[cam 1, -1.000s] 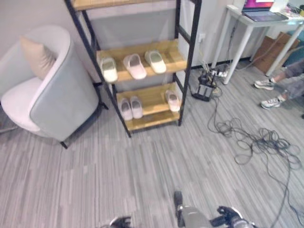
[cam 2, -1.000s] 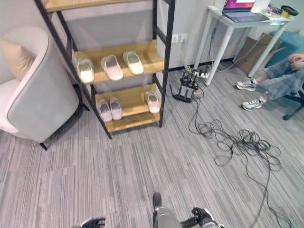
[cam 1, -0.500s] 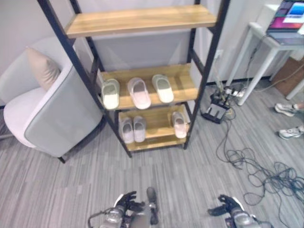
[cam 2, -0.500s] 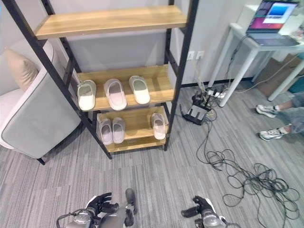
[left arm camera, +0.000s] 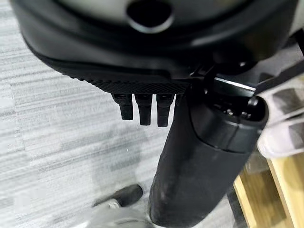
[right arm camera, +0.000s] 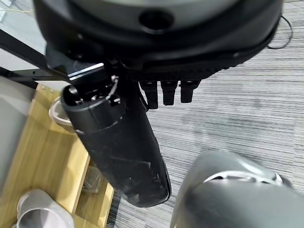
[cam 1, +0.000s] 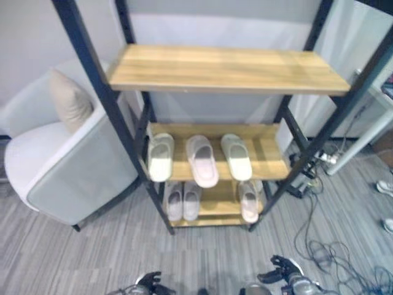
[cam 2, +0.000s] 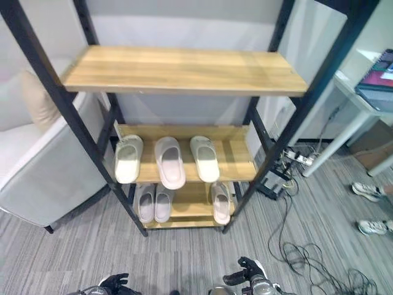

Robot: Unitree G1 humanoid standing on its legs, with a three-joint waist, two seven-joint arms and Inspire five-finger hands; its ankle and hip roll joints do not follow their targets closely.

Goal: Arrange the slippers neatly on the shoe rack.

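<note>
The shoe rack [cam 1: 123,129] has a black frame and wooden shelves, and its top shelf [cam 1: 227,67] is bare. On the middle shelf lie a pale green slipper [cam 1: 160,157], a pink slipper [cam 1: 202,161] and a second pale green slipper [cam 1: 236,157]. The bottom shelf holds a pink pair [cam 1: 183,201] on its left and a single pink slipper [cam 1: 248,201] on its right. My left hand [cam 1: 147,284] and right hand [cam 1: 284,276] hang low over the floor in front of the rack. Both are relaxed and hold nothing, as the left hand [left arm camera: 142,57] and right hand [right arm camera: 166,47] wrist views show.
A grey armchair [cam 1: 73,178] with a beige cushion [cam 1: 69,101] stands left of the rack. To the right are a white table [cam 2: 344,123] with a laptop [cam 2: 377,80], a power strip with cables [cam 2: 295,158] on the floor, and a person's shoes [cam 2: 366,190].
The camera has come closer to the rack and tilted up, so the rack looks larger and more centred. The slippers lie as before. Both hands stay low and hold nothing.
</note>
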